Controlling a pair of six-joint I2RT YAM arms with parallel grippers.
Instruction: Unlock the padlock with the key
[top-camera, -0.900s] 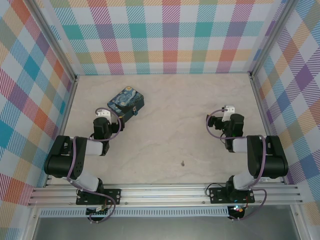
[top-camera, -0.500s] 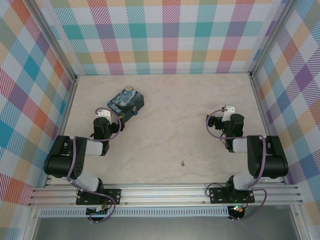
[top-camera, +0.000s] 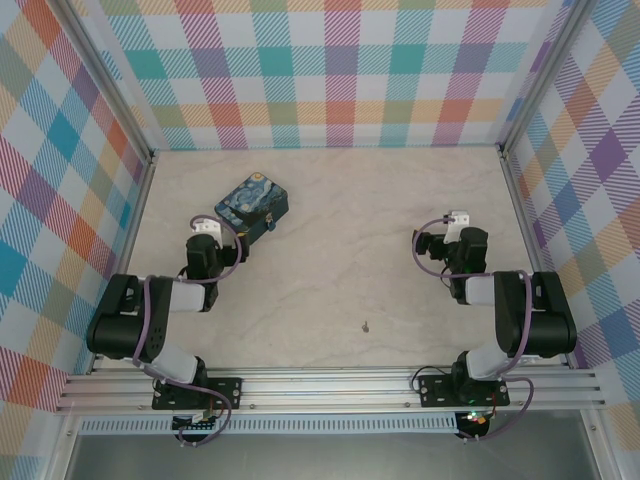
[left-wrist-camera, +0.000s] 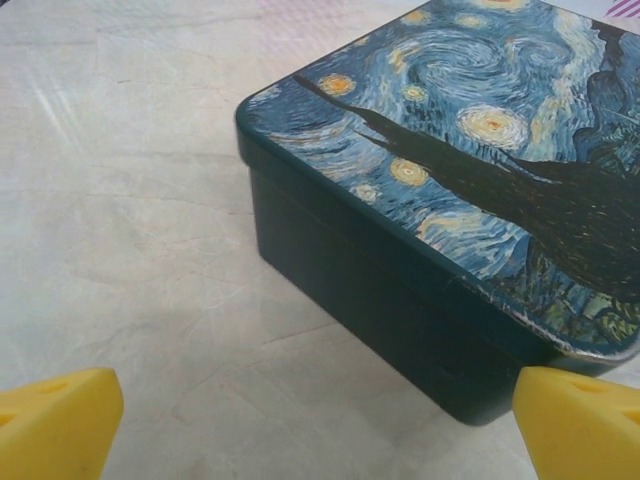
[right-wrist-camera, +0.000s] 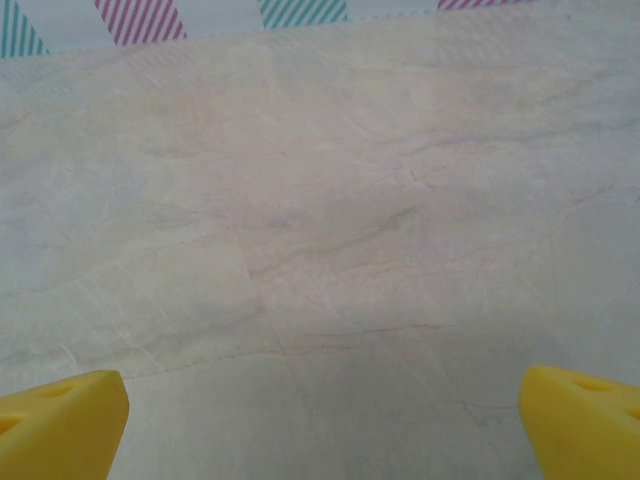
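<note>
Right by the painted tin (top-camera: 253, 205), the left gripper (left-wrist-camera: 320, 428) is wide open, holding nothing. So is the right gripper (right-wrist-camera: 320, 428). The key (top-camera: 367, 325) lies well apart on the table (top-camera: 340, 240).

Bright, even, diffuse light fills the overhead view. The pale surface (top-camera: 340, 250) is evenly lit, and the arms cast only faint, soft shadows. In the left wrist view the tin (left-wrist-camera: 480, 150) is sharp, with its side wall in shade. The right wrist view looks paler and washed, and the yellow fingertips (right-wrist-camera: 60, 425) of the right end effector (right-wrist-camera: 320, 440) are slightly soft.
</note>
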